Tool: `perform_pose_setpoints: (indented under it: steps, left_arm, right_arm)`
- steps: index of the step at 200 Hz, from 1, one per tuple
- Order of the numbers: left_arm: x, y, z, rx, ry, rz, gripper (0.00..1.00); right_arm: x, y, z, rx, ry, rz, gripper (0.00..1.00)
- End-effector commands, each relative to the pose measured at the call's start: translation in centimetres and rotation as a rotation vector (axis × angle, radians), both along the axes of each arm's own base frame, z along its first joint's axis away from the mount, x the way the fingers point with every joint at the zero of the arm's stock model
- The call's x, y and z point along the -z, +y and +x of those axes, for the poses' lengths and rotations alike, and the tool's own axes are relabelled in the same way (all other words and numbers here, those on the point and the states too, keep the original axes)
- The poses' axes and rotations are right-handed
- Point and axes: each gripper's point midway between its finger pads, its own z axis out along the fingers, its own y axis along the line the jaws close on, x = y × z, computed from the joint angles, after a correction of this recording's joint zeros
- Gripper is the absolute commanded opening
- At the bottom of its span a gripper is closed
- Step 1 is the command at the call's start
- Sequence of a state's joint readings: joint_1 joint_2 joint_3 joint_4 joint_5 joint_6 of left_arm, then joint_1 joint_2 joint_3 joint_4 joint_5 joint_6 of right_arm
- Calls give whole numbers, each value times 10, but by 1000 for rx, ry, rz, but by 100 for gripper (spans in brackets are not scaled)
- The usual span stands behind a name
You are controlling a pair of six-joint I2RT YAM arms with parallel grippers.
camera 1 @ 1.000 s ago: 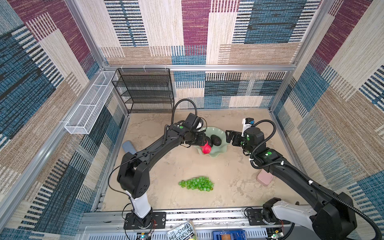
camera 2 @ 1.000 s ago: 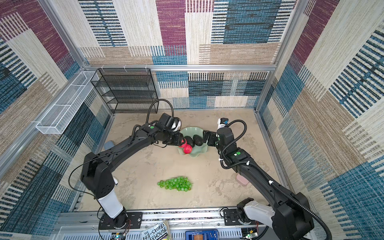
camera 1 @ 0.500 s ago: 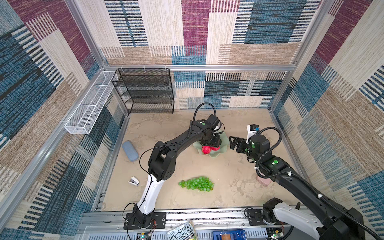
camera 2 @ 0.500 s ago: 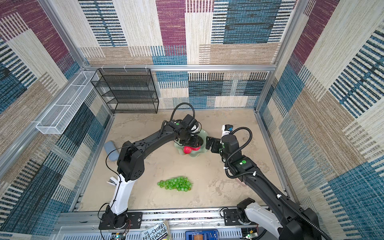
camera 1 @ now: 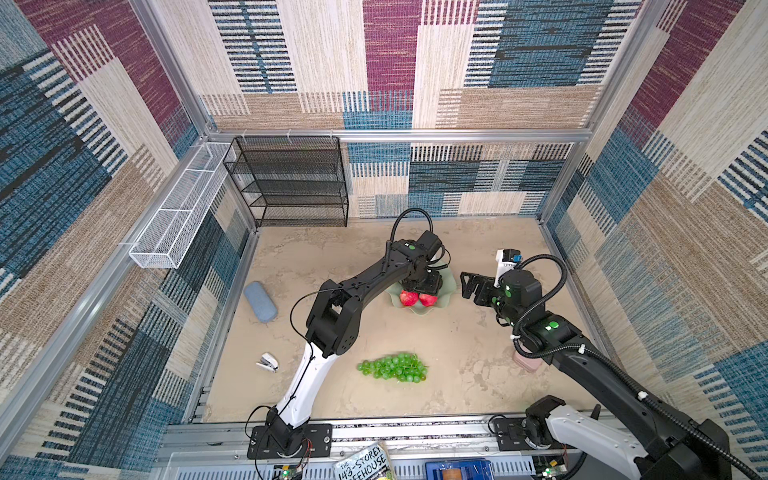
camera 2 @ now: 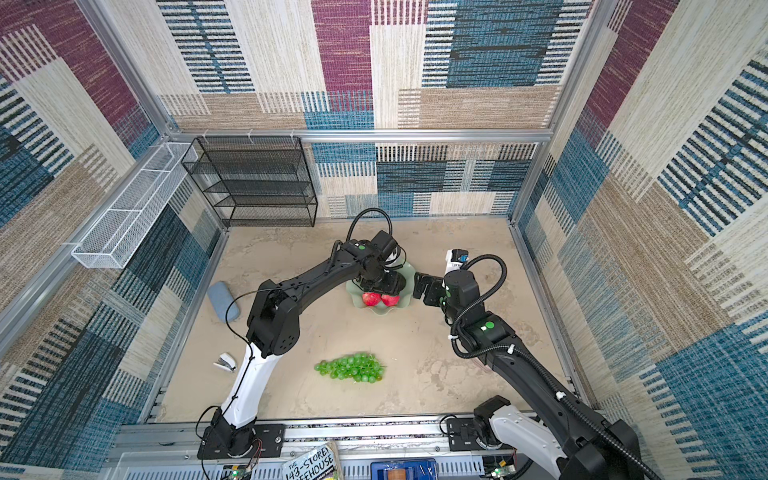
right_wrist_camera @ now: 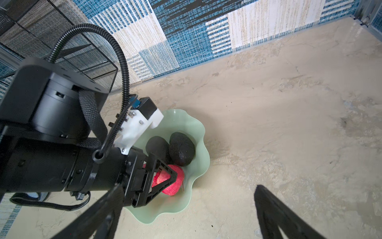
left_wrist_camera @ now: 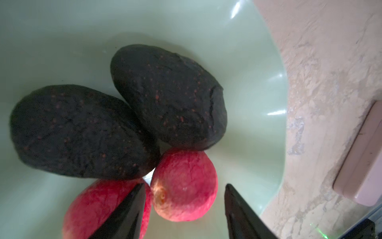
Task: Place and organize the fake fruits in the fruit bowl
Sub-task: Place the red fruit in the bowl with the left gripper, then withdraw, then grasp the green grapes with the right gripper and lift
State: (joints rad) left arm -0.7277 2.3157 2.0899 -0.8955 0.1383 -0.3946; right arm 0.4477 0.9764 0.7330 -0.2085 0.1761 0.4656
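Note:
The mint-green fruit bowl [camera 1: 451,286] [camera 2: 376,310] holds two red apples [camera 1: 409,298] [camera 2: 390,299] at its near side. Two dark avocados [left_wrist_camera: 171,97] [right_wrist_camera: 182,151] lie behind them. My left gripper [camera 1: 419,289] [left_wrist_camera: 185,184] hangs low inside the bowl, open. One apple [left_wrist_camera: 186,186] lies loose between its fingertips, with a gap to one finger. The green grapes [camera 1: 392,368] [camera 2: 351,368] lie on the table in front of the bowl. Just right of the bowl my right gripper [camera 1: 467,284] [right_wrist_camera: 189,186] stands open and empty.
A blue-grey case [camera 1: 259,301] and a small white stapler [camera 1: 268,361] lie at the left. A pink block [camera 1: 525,361] sits under my right arm. A black wire shelf [camera 1: 291,183] and a white wire basket [camera 1: 178,208] stand at the back left.
My left gripper swung right over the bowl and opened. A second apple now lies in the bowl beside the first. My right gripper backed off slightly to the right.

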Motion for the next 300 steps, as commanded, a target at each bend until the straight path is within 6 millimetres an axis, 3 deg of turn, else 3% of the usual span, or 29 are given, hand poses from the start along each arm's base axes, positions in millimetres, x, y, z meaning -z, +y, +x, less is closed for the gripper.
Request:
perform_pose_setpoints:
  steps: [1, 28, 50, 86, 92, 112, 150, 169, 188, 228, 300]
  left_arm:
    - [-14, 2, -2, -3, -2, -9, 67]
    - [-39, 4, 3, -19, -52, -32, 68]
    - [-77, 18, 11, -62, -137, -45, 67]
    - [-155, 68, 22, -125, -369, -40, 68]
    - [-172, 80, 20, -137, -418, -50, 69]
    - [-198, 121, 13, -187, -561, -74, 72]
    - [-184, 220, -19, -394, -639, -190, 84]
    - [-184, 260, -38, -490, -667, -213, 87]
    - [-180, 286, -55, -550, -682, -196, 89]
    - [-169, 315, -77, -633, -677, -176, 90]
    - [-170, 326, -87, -665, -670, -188, 90]
  right_arm:
    - [-6, 0, 1, -10, -18, -21, 100]
    - [-5, 8, 0, -71, -22, -44, 100]
    - [-2, 32, -7, -240, -30, -67, 100]
    - [5, 94, -42, -541, -67, -108, 99]
    - [12, 104, -49, -577, -57, -123, 99]
    - [34, 141, -81, -729, -30, -165, 99]
    - [63, 180, -131, -932, -43, -157, 100]
    - [81, 188, -142, -977, -28, -175, 100]
    - [97, 192, -144, -994, -11, -185, 100]
    - [124, 201, -146, -1025, 9, -200, 100]
    - [166, 220, -145, -1077, 61, -244, 99]
